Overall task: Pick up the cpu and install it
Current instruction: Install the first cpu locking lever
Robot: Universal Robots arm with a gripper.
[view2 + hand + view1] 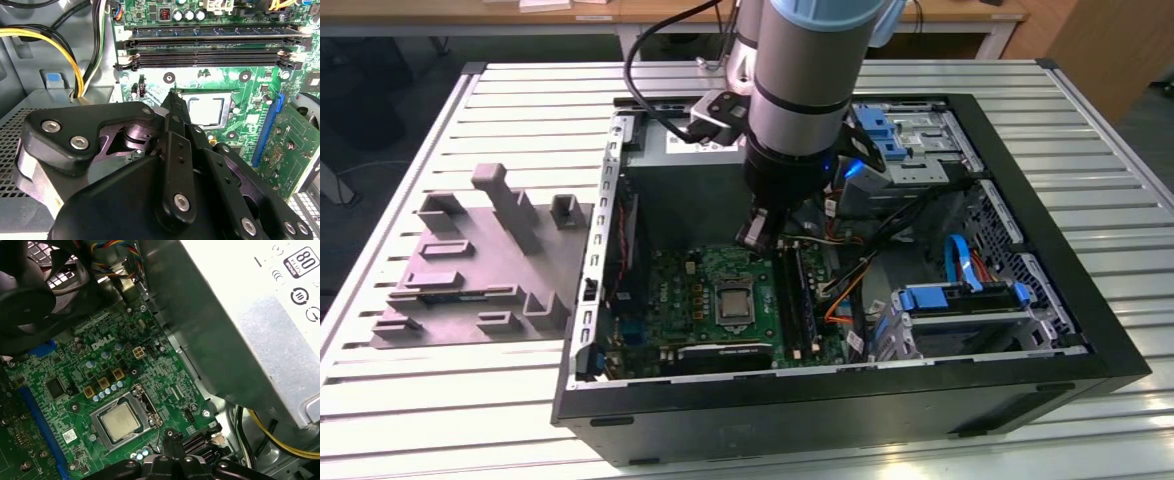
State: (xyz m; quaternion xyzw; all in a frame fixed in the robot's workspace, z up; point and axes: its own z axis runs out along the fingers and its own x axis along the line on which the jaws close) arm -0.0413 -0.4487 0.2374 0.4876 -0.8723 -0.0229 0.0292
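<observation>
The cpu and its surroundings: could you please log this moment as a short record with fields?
cpu: pale square chip lying flat inside the metal-framed socket, socket frame open
board: green circuit board in the open computer case
gripper: fingers together, nothing between them, hanging over the board beside the socket
gripper contact: apart from the cpu
grey tray: on the slatted table, at the exterior view's left of the case

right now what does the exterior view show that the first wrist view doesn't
Exterior view alone: the grey tray on the slatted table beside the computer case, and the arm reaching down into it. First wrist view alone: the yellow cables. Both: the green circuit board, with the cpu lying in its socket.
</observation>
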